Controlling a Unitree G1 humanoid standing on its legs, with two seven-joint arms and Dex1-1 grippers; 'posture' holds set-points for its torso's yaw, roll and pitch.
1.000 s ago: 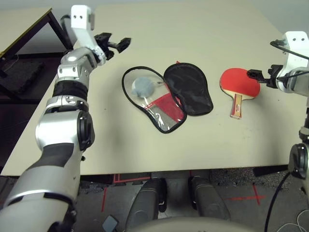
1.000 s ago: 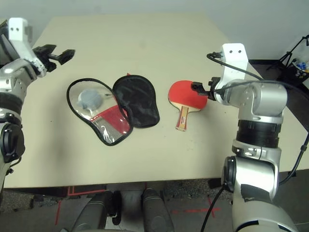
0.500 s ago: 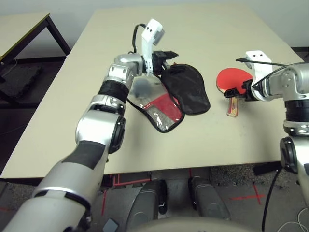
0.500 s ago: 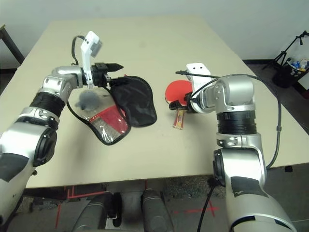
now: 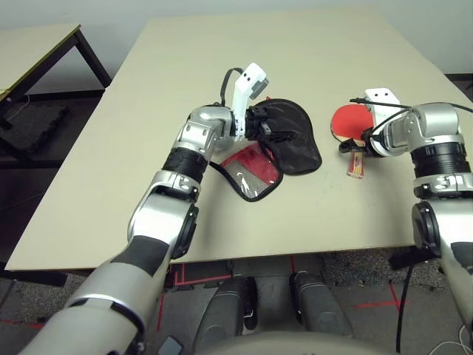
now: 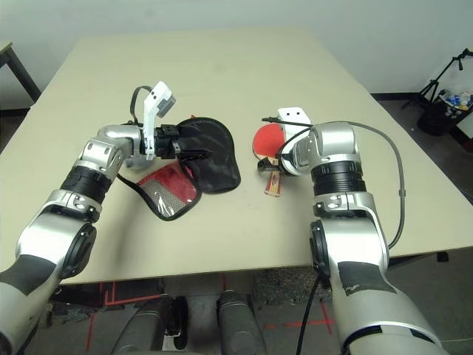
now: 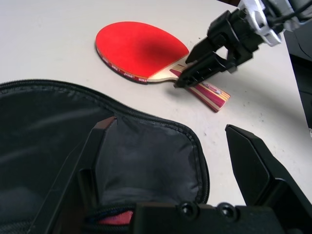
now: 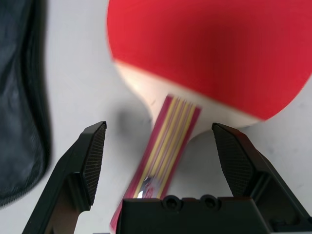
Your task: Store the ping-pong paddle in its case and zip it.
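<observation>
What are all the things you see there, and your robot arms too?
round red ping-pong paddle with striped wooden handle: one, red, flat on the table to the right
open paddle-shaped fabric case: one, black lining, red and mesh part, table's middle
small round soft pouch: one, grey, mostly behind the left gripper
big smooth table: one, cream, under everything
left gripper: one, black, open, over the case
right gripper: one, black, open, around the paddle's handle
robot arms: two, silver and black, reaching over the table
</observation>
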